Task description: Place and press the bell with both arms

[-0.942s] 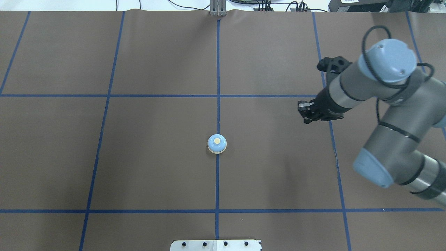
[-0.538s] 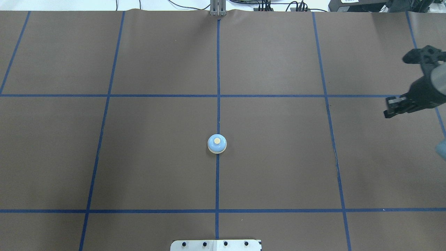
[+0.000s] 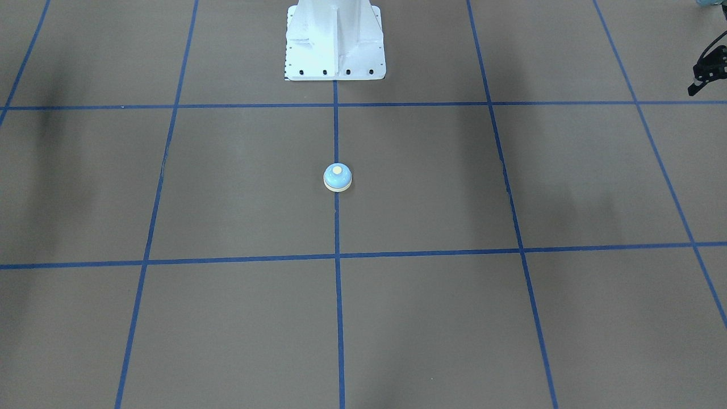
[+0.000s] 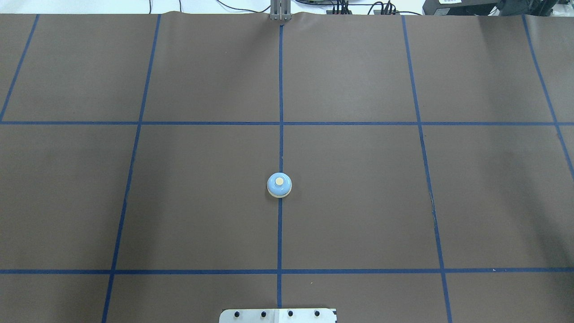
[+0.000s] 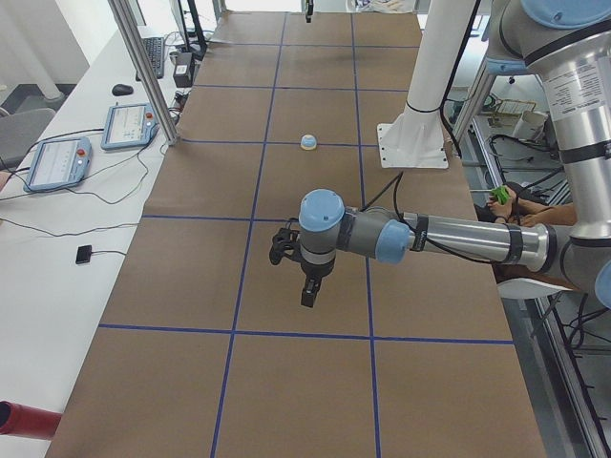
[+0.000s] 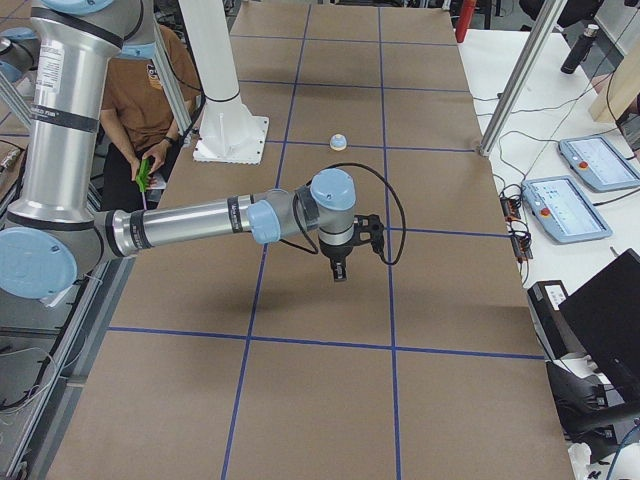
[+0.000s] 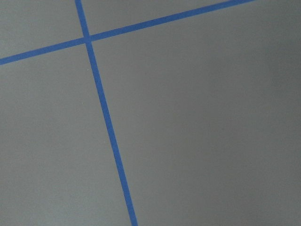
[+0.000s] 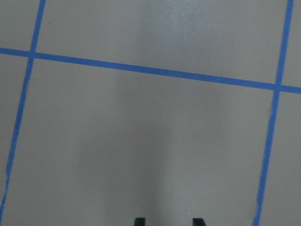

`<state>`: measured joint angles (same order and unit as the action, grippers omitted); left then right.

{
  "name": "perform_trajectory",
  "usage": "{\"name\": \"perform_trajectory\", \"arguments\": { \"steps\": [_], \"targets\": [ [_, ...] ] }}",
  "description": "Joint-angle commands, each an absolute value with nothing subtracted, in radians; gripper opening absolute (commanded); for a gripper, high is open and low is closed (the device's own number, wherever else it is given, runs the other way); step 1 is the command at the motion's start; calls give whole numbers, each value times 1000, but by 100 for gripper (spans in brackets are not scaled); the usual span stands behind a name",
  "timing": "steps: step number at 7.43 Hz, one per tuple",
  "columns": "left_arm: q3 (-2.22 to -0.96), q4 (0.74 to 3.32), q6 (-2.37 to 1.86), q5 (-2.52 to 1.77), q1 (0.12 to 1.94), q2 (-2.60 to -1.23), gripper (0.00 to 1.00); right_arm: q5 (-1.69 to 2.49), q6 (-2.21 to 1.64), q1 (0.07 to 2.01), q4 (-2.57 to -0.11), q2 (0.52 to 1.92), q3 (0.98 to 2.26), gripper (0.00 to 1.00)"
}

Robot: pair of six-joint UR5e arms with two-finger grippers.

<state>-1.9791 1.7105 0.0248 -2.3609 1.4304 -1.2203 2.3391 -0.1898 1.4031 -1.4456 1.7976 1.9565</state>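
Note:
The bell (image 4: 279, 185) stands alone on the centre blue line of the brown mat, light blue dome with a cream button. It also shows in the front view (image 3: 337, 177) and both side views (image 5: 308, 142) (image 6: 339, 142). Neither arm is in the overhead view. The right gripper (image 8: 169, 221) points down over bare mat, its two fingertips apart and empty; the right side view (image 6: 340, 270) shows it far from the bell. The left gripper (image 5: 308, 291) hangs over the mat well short of the bell. Only a black part of it (image 3: 709, 71) shows at the front view's edge, so I cannot tell its state.
The white bolted pedestal (image 3: 335, 51) stands at the robot's side of the mat (image 4: 278, 315). A seated person (image 6: 140, 110) is behind the pedestal. Teach pendants (image 5: 57, 162) (image 6: 585, 205) lie on the white tables beyond the mat.
The right arm has drawn back to the right and left the overhead view. The bell has not moved.

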Motion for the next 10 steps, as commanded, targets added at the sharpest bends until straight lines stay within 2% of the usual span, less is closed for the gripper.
{"name": "perform_trajectory", "arguments": {
  "steps": [1,6,10],
  "targets": [
    [-1970,1691,22,-2378,1451,-1229,100,2371,-125,1489,-1443,1859,1954,100],
    [-1959,1514,-38,-2384,1528,-1279,100,2364,-43,1505,-1456,1845,1891,100],
    [-1945,1402,109,-2418,1549,-1319,100,2359,-40,1422,-1511,1817,1884,100]
  ]
}}
